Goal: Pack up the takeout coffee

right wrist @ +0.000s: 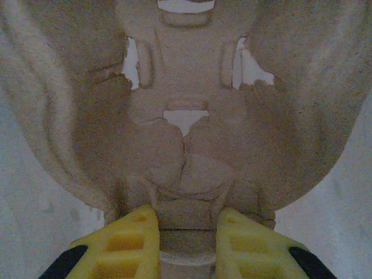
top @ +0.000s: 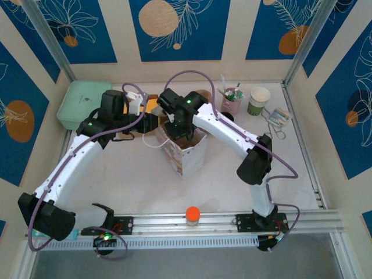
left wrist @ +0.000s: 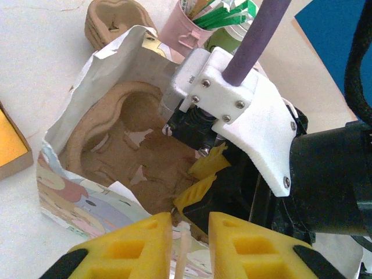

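A printed paper bag point(top: 189, 157) point(left wrist: 75, 197) stands open at the table's middle. Inside it sits a brown pulp cup carrier point(left wrist: 116, 133) point(right wrist: 186, 116). My right gripper point(top: 177, 129) point(right wrist: 186, 212) reaches down into the bag and is shut on the carrier's middle ridge. My left gripper point(top: 152, 123) point(left wrist: 190, 218) hovers at the bag's left rim. Its jaws stand a little apart, and the bag's white cord handle point(left wrist: 181, 250) lies loose between them. The takeout coffee is mostly hidden behind my right arm; a dark round edge point(top: 228, 116) shows below the pink cup.
A pink cup of sticks point(top: 231, 100) point(left wrist: 186, 29) and a lidless green-and-white cup point(top: 258, 100) stand at the back right. More pulp carriers point(left wrist: 116, 23) lie behind the bag. A pale green bin point(top: 81, 102) sits back left, an orange box point(left wrist: 11, 145) beside it. An orange-capped jar point(top: 193, 215) stands on the front rail.
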`<state>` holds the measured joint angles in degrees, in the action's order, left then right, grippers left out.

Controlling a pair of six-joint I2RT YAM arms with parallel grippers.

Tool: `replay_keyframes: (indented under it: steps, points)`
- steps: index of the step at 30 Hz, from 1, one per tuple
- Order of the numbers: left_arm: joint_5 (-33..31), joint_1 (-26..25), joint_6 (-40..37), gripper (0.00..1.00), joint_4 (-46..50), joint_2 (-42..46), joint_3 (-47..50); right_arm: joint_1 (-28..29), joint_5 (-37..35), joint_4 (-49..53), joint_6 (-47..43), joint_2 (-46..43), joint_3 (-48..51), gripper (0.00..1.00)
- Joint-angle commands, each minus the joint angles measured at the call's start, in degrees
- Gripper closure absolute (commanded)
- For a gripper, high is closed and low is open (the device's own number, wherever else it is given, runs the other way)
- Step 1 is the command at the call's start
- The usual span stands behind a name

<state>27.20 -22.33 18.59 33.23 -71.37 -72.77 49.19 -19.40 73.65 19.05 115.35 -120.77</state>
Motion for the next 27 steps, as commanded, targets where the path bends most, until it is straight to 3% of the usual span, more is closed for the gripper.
replay_keyframes:
  steps: [1,16,27]
  points:
    - [1.36,-0.57,0.31,0.76,-0.71,1.08,0.87,0.99,-0.88,0.09,0.43,1.25,1.54,0.83]
    - [0.63,-0.52,-0.22,0.76,-0.01,1.41,1.40,4.72,-13.30,5.31,-0.20,1.31,-4.67,0.81]
    - [0.48,-0.52,-0.22,0.76,-0.10,1.06,1.30,4.08,-6.13,4.77,0.23,1.84,-1.65,0.82]
